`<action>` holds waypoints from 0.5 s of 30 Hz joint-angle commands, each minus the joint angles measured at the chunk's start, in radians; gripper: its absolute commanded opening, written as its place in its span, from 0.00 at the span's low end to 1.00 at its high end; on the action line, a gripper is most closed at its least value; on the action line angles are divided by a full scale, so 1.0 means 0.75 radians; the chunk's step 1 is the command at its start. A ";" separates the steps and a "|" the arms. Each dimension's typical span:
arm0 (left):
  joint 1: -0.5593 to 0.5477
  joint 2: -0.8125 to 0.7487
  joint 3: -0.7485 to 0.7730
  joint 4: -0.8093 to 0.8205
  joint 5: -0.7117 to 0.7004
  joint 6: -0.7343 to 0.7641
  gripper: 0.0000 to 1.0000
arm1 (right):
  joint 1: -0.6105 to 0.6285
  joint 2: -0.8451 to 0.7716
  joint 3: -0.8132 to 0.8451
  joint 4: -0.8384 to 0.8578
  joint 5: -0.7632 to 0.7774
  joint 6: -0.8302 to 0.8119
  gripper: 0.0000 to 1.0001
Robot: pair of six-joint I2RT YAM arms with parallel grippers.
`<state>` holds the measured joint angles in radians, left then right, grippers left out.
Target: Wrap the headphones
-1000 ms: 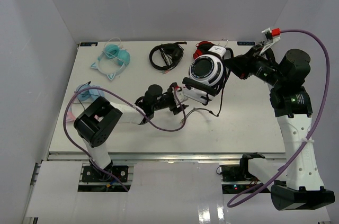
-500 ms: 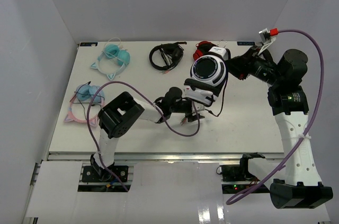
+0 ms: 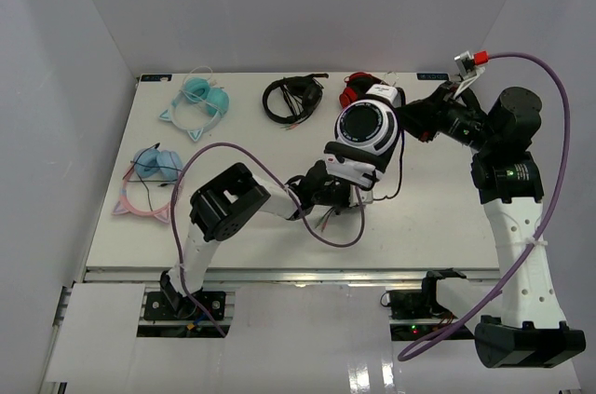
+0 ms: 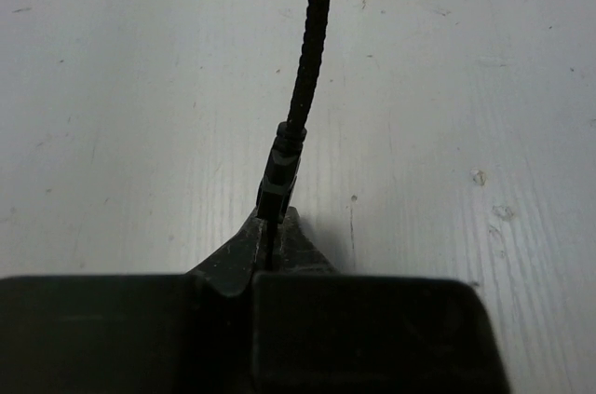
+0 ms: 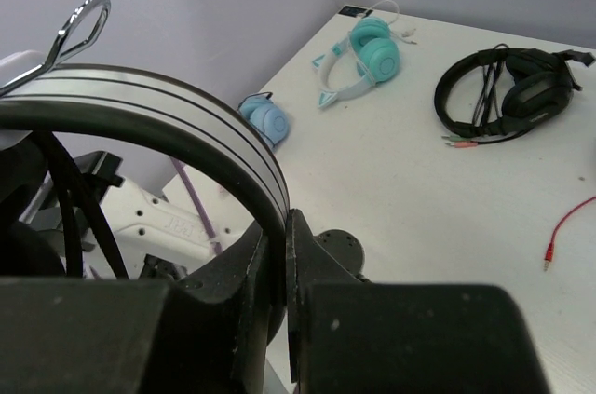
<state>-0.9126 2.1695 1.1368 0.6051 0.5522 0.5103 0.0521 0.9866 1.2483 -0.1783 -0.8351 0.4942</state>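
Observation:
The headphones [image 3: 366, 129], white with round white-and-black cups, hang above the table's middle. My right gripper [image 3: 410, 120] is shut on their headband [image 5: 191, 119], which passes between the right gripper [image 5: 284, 226] jaws in the right wrist view. Their thin black cable [image 3: 399, 166] drops from the cups and curls along the table. My left gripper [image 3: 351, 197] sits low, just below the cups. In the left wrist view the left gripper [image 4: 271, 229] is shut on the cable's plug end [image 4: 282, 163], and the braided cable [image 4: 312, 31] runs straight away over the white table.
All-black headphones [image 3: 291, 97] and red headphones [image 3: 355, 87] lie at the back of the table. Teal cat-ear headphones [image 3: 198, 101] lie at the back left, and a blue-and-pink pair [image 3: 149, 175] at the left edge. A thin red cable [image 5: 563, 226] lies loose near the red pair.
My left arm has reached right, under the hanging headphones, and its open jaws have shut on the cable's plug end. The right arm has held the headband almost still.

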 commanded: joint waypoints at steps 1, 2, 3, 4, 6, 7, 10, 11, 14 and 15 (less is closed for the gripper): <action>0.076 -0.191 -0.144 -0.024 -0.029 0.014 0.00 | -0.006 -0.060 0.132 -0.164 0.149 -0.262 0.08; 0.096 -0.225 -0.182 -0.025 -0.027 0.015 0.00 | -0.006 -0.070 0.148 -0.210 0.181 -0.354 0.08; 0.122 -0.269 -0.229 -0.029 -0.021 0.013 0.00 | -0.006 -0.081 0.157 -0.257 0.205 -0.397 0.08; 0.140 -0.303 -0.265 -0.036 -0.019 0.015 0.00 | -0.006 -0.090 0.161 -0.293 0.214 -0.464 0.08; 0.164 -0.362 -0.330 -0.041 -0.019 0.024 0.00 | -0.006 -0.111 0.152 -0.329 0.238 -0.566 0.08; 0.173 -0.394 -0.377 -0.046 -0.020 0.034 0.00 | -0.006 -0.120 0.144 -0.343 0.265 -0.618 0.08; 0.200 -0.467 -0.433 -0.112 -0.037 0.090 0.00 | -0.006 -0.134 0.146 -0.397 0.260 -0.746 0.08; 0.207 -0.482 -0.443 -0.138 -0.047 0.106 0.00 | -0.006 -0.138 0.153 -0.422 0.204 -0.799 0.08; 0.245 -0.512 -0.428 -0.244 -0.069 0.153 0.00 | -0.006 -0.160 0.184 -0.511 -0.063 -0.980 0.08; 0.269 -0.513 -0.410 -0.318 -0.082 0.161 0.00 | -0.006 -0.166 0.201 -0.553 -0.105 -1.033 0.08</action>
<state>-0.7488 1.8443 0.8102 0.5077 0.5084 0.5665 0.0516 0.8919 1.3126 -0.5194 -0.7105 -0.1074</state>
